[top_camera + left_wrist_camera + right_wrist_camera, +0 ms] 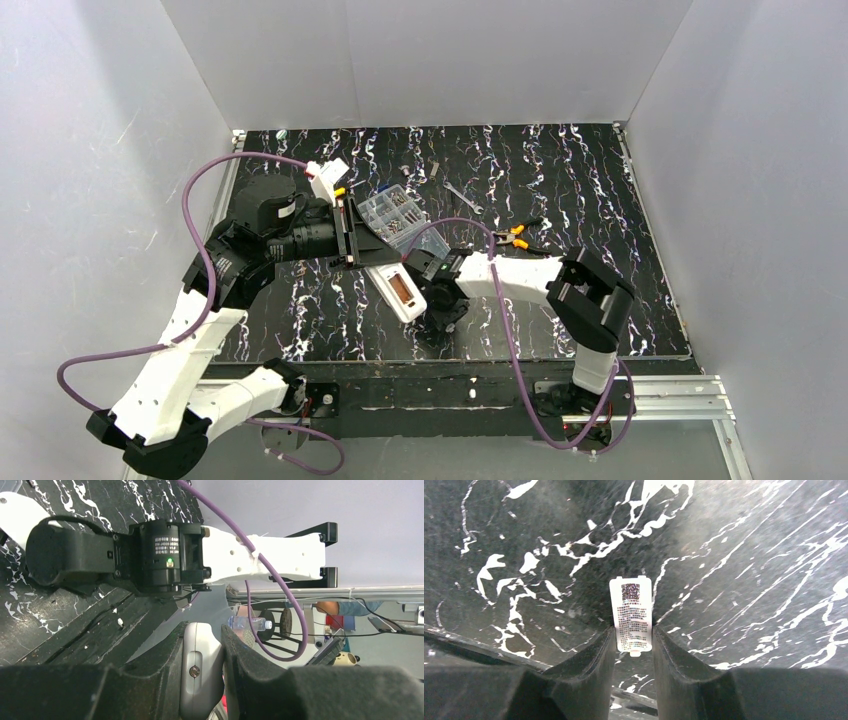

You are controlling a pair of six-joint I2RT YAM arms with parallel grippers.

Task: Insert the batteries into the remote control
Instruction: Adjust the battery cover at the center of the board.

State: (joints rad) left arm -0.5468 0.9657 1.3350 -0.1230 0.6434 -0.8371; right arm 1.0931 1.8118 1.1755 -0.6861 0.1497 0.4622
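Note:
My left gripper (352, 247) is shut on one end of the slim white remote control (398, 290), holding it over the middle of the table with a coppery recess facing up. In the left wrist view the remote control's end (201, 672) is pinched between both fingers (165, 680). My right gripper (440, 308) points down at the mat just right of the remote control. Its fingers are closed on the two long edges of a small white battery cover (631, 612) with a printed label, and the right gripper (634, 630) pinches the cover's near end. No batteries can be made out.
A clear plastic compartment box (393, 213) with small parts stands behind the remote control. Orange-handled pliers (515, 236), a metal wrench (462, 196) and loose small hardware (405, 171) lie farther back. White walls enclose the black marbled mat (600, 190) on three sides.

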